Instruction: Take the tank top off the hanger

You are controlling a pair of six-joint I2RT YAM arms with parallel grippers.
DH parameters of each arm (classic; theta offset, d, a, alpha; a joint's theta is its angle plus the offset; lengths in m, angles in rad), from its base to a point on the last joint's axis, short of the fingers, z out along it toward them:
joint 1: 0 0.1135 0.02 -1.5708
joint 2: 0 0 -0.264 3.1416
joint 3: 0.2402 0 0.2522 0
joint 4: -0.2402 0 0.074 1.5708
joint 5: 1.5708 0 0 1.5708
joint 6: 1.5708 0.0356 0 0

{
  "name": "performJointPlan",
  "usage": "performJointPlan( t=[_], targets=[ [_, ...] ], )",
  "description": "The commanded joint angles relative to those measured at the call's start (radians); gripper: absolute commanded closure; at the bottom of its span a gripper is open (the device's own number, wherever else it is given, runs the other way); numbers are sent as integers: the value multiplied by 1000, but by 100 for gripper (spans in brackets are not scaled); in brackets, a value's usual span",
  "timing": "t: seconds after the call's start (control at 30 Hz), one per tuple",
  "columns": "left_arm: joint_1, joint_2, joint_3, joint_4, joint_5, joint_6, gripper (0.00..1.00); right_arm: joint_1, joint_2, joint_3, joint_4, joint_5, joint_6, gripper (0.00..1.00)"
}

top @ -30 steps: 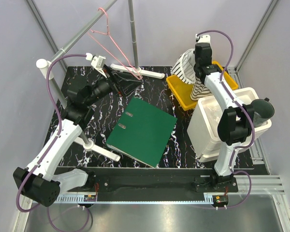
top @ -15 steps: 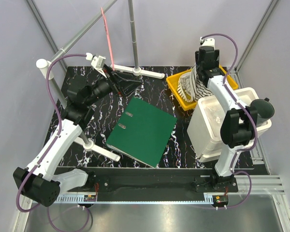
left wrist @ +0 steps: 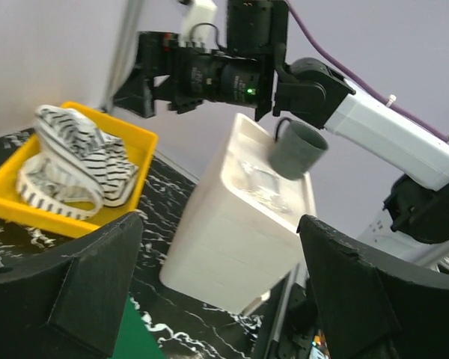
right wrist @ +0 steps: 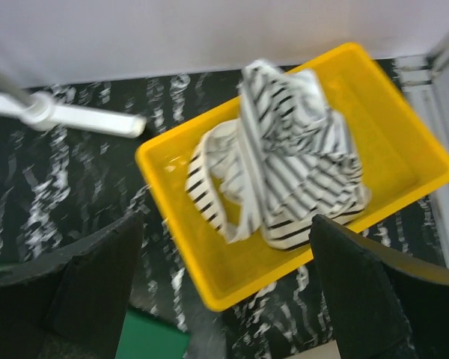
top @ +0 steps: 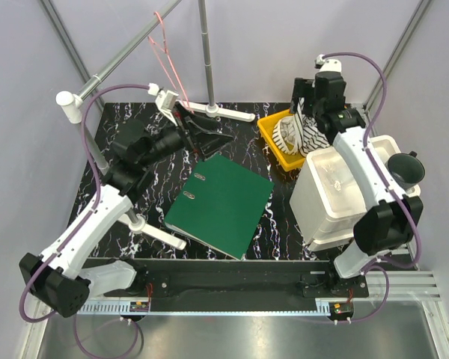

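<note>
The black-and-white striped tank top [top: 294, 135] lies crumpled in a yellow tray [top: 272, 136], free of the hanger. It shows too in the left wrist view [left wrist: 75, 161] and the right wrist view [right wrist: 288, 168]. The pink wire hanger [top: 167, 58] hangs bare by its hook from the grey rail [top: 123, 52]. My right gripper [top: 307, 101] hovers open just above the tank top [right wrist: 224, 224], holding nothing. My left gripper [top: 208, 134] stands open below the hanger, over the table [left wrist: 217, 224], with nothing between its fingers.
A green binder [top: 221, 202] lies flat mid-table. A white box [top: 337, 191] with a grey cup [top: 404, 166] on its rim stands at the right. A vertical pole [top: 206, 52] rises from a white foot [top: 224, 112] at the back.
My right gripper opened and let go of the tank top, which dropped into the yellow tray; the arm drew up and right. The hanger swings bare on the rail. The left gripper shifted slightly right.
</note>
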Motion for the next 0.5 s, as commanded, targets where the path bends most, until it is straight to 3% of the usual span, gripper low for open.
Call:
performJointPlan(
  t=[0.0,0.13,0.23,0.37,0.47],
  targets=[
    [-83,15,78,5,-1,37,10,128,-144,-60,-85,-57,76,0],
    [-108,0,78,0,-7,-9,10,253,-259,-150,-99,-101,173,0],
    [-140,-38,21,3,-48,-29,10,313,-299,-250,-65,-233,274,0],
    [-156,-130,-149,2,-137,-93,11,518,-330,-383,21,-198,374,0],
    [-156,-228,-246,-21,-180,-125,11,597,-353,-423,41,-163,423,0]
  ],
)
